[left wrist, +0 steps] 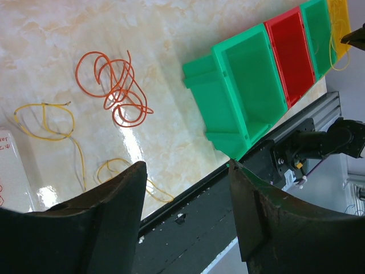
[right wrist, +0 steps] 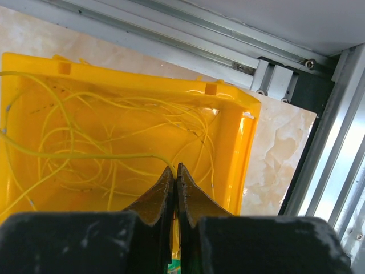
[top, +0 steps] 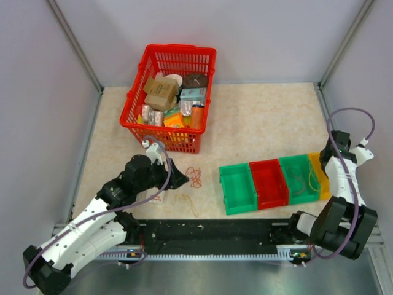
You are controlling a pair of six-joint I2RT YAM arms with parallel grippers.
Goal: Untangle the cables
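Cables (top: 195, 177) lie loose on the marbled tabletop (top: 264, 123) at 9 o'clock of the green bin (top: 238, 188): a springy orange tangle (left wrist: 117, 91) with limp, hair-thin yellow strands (left wrist: 48, 121) at its 8 o'clock. Sorting by colour looks part done. The left gripper (left wrist: 185, 171) hovers above them, jaws wide apart, and next needs a fine pinch on one loop alone. The right gripper (right wrist: 174, 171), at 3 o'clock, is closed on a yellow wire (right wrist: 85, 155) over the glossy yellow bin (right wrist: 246, 131).

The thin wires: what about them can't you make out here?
- Right wrist view: whether the shut right gripper pinches a wire in the yellow bin; fingertips hide that.
- Left wrist view: the table's yellow wire vanishes behind the left gripper.
- Top view: the right arm hides that bin's contents.
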